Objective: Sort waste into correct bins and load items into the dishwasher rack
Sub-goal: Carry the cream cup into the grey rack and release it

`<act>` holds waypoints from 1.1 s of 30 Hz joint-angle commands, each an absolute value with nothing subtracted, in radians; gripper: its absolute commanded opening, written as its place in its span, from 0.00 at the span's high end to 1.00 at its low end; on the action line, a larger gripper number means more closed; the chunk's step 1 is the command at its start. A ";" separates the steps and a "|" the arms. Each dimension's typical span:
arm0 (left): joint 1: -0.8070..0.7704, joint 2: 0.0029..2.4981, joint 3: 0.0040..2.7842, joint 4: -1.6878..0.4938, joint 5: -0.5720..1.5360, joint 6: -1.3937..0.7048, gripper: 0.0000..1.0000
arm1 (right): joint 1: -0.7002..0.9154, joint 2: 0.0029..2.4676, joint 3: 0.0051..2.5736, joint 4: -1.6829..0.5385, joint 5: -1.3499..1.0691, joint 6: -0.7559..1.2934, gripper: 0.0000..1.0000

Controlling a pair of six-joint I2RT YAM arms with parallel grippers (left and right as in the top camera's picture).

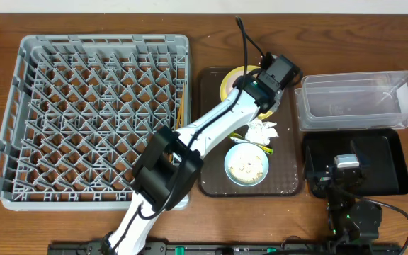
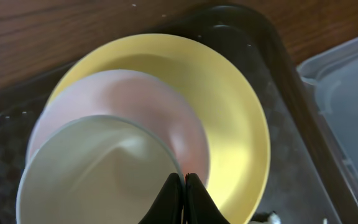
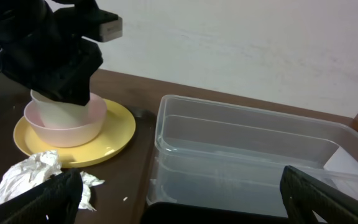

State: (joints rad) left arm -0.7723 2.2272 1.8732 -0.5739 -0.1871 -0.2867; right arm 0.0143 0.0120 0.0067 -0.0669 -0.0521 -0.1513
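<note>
Left claw (image 2: 184, 198): pinched shut on the rim of small white cup (image 2: 92, 174), nested in pink bowl (image 2: 160, 106) on yellow plate (image 2: 235, 118); risk: thin rim-grip slips, or bowl lifts along; right claw (image 3: 179, 193) wide open, empty.

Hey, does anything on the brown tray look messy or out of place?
Yes. The light blue bowl holds white food crumbs, and a crumpled tissue lies loose on the brown tray beside it. The left gripper is shut on the rim of the cup; nothing looks tipped.
</note>
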 commanded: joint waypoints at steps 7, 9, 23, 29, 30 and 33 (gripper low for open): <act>-0.601 1.952 1.872 -0.582 0.200 -0.334 0.94 | 0.007 0.007 0.006 -0.071 -0.054 -0.162 0.01; -0.527 1.911 1.872 -0.582 0.349 -0.384 0.94 | 0.007 0.007 0.006 -0.071 -0.054 -0.162 0.01; -0.103 2.024 1.868 -0.700 1.056 -0.540 0.93 | 0.007 0.007 0.006 -0.071 -0.054 -0.162 0.01; -0.067 2.115 1.868 -0.695 1.160 -0.536 0.94 | 0.007 0.007 0.006 -0.071 -0.054 -0.162 0.01; -0.063 2.123 1.868 -0.696 1.160 -0.536 0.94 | 0.007 0.007 0.006 -0.071 -0.054 -0.162 0.01; -0.053 2.143 1.868 -0.695 1.158 -0.529 0.94 | 0.007 0.007 0.006 -0.071 -0.053 -0.162 0.01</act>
